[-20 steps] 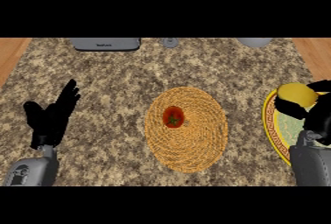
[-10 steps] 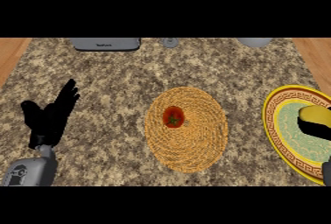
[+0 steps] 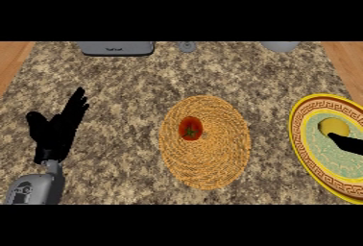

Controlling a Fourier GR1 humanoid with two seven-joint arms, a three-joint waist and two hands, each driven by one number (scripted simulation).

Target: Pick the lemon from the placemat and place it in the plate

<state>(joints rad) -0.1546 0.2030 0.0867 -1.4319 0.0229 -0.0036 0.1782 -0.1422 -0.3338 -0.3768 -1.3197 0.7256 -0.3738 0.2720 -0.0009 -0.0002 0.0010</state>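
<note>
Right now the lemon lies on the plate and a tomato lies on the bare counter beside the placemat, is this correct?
Not quite. The lemon does lie on the plate, but the head view shows the tomato on the placemat itself, not on the counter beside it.

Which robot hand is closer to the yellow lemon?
Right. The black right hand touches the round yellow lemon in the yellow-rimmed plate; the black left hand rests far across the counter.

Speckled brown granite desk (image 3: 127, 72), golden woven placemat (image 3: 205, 158), red tomato (image 3: 190, 128), yellow lemon (image 3: 333, 127), yellow-rimmed, key-patterned, pale green plate (image 3: 312, 149), black hands
</note>
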